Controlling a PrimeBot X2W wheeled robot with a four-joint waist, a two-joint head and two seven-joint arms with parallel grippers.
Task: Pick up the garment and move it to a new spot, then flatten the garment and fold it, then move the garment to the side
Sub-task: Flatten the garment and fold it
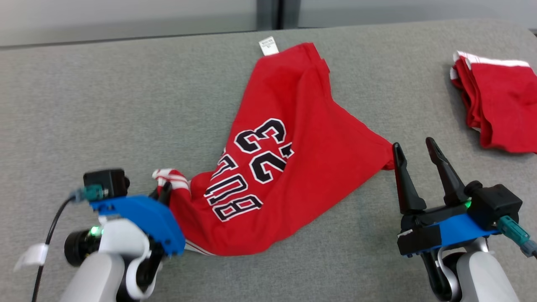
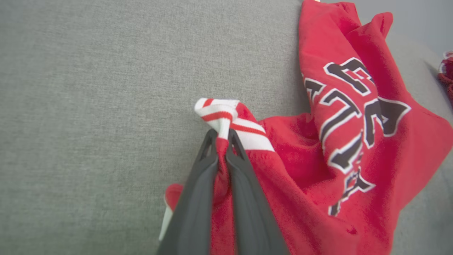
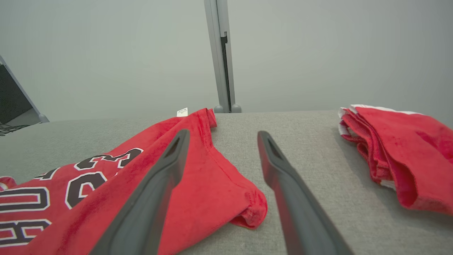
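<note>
1. A red, soft-knit garment (image 1: 327,138) lies crumpled and partly spread at the middle of the grey, felt-like surface (image 1: 105,105). It runs from the far middle down toward the near left.
2. Its print faces up: large black numerals "23" (image 1: 266,147) with white outlines, next to a row of black letters. In the head view we see them tilted.
3. A small white label (image 1: 268,45) sticks out from the garment's far edge onto the surface.
4. The left pincer (image 2: 222,138) is clamped tight on the garment at its near-left end. Red cloth is pinched between the two dark fingers, and a white trim with red stripes (image 2: 226,115) bunches up just past the tips.
5. The right pincer (image 1: 414,144) sits at the near right with its fingers spread wide and has hold of nothing.
6. Its left finger stands just beside the garment's pointed right corner. We cannot tell whether the two touch.
7. In the right wrist view we see that corner's rolled hem lying on the surface between the two fingers.
8. A folded pile of red cloth with white edging (image 1: 499,105) lies at the far right of the surface, well apart from the garment.
9. Behind the surface a grey upright post (image 3: 221,53) stands between pale wall panels.
</note>
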